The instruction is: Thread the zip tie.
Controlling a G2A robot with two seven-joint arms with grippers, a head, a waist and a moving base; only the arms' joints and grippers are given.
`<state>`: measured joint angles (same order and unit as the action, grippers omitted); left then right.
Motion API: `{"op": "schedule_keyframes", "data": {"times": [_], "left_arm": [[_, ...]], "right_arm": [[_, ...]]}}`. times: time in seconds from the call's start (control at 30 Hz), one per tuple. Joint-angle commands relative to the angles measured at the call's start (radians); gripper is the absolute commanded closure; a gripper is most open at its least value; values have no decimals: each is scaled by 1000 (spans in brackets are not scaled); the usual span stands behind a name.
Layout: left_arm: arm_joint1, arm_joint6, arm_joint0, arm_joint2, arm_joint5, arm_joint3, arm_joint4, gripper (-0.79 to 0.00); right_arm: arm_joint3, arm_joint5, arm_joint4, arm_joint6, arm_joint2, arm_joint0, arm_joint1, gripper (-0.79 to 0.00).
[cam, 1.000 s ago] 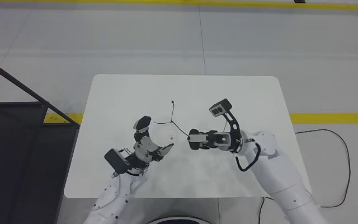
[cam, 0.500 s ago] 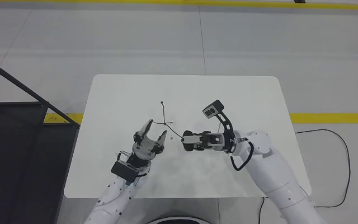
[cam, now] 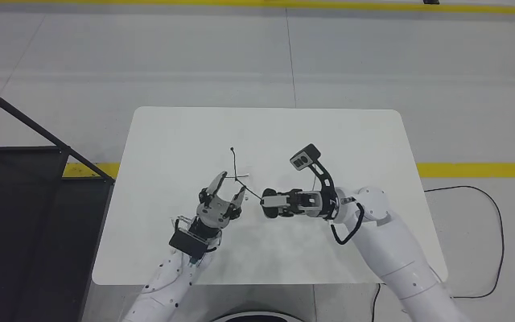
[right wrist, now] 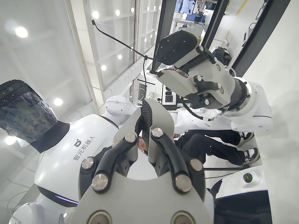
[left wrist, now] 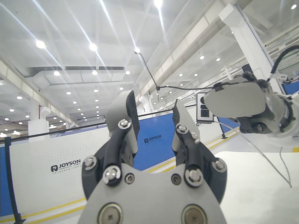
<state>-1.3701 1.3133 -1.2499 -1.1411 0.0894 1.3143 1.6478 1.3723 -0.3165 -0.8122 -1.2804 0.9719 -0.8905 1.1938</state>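
The right gripper [cam: 264, 203] pinches the thin black plastic zip tie [left wrist: 146, 67] above the white table [cam: 346, 137]. The held end is hidden between its fingers. The left gripper [cam: 224, 191] is spread apart just beside it, holding nothing.

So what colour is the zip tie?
The zip tie is black all along. The right wrist view shows it best.

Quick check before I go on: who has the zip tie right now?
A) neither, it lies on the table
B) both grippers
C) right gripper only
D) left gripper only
C: the right gripper is shut on the zip tie, while the left gripper is open with nothing between its fingers.
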Motion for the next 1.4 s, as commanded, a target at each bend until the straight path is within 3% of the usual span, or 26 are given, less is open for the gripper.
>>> {"op": "schedule_keyframes", "data": {"times": [0.0,0.5,1.03,1.23,1.37], "left_arm": [[-1,3,3,2,0,-4,-1,-382],[-8,10,12,11,19,-18,-6,-326],[-12,9,16,9,24,-27,-14,-225],[-13,9,17,8,21,-30,-14,-151],[-13,11,19,7,21,-31,-13,-148]], "right_arm": [[-1,0,1,-2,0,0,1,0],[-5,17,31,-4,-2,1,11,0],[-7,32,34,-8,10,0,17,0],[-9,40,29,-20,15,0,20,0],[-9,42,33,-23,17,-2,21,0]]}}
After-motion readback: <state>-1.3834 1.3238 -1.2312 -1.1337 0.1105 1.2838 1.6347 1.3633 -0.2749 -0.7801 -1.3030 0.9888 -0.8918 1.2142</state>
